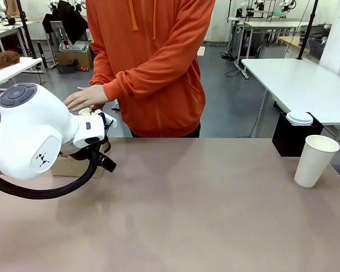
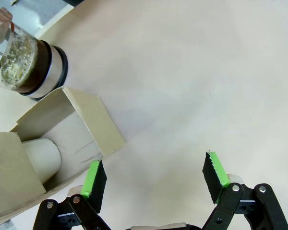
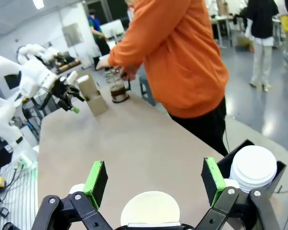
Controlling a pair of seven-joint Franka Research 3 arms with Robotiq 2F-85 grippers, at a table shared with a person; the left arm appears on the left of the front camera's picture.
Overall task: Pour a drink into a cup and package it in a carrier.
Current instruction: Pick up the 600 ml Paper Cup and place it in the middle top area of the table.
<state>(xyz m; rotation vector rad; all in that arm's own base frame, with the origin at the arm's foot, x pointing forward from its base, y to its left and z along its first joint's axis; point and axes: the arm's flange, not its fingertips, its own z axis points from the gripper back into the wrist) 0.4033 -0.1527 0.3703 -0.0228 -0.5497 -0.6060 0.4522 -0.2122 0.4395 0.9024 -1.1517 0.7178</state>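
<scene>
dark drink (image 2: 32,77) in glass carafe (image 2: 18,61) just beside brown cardboard carrier (image 2: 98,125); tall white open-topped cup (image 1: 315,160) upright, well apart

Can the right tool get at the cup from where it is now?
Probably yes. The right tool is open, short of the cup and higher than it, and the table around it looks bare. The lid box stands close by.

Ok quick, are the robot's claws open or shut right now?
Left gripper: open, empty, beside the carrier.
Right gripper: open, empty.
</scene>
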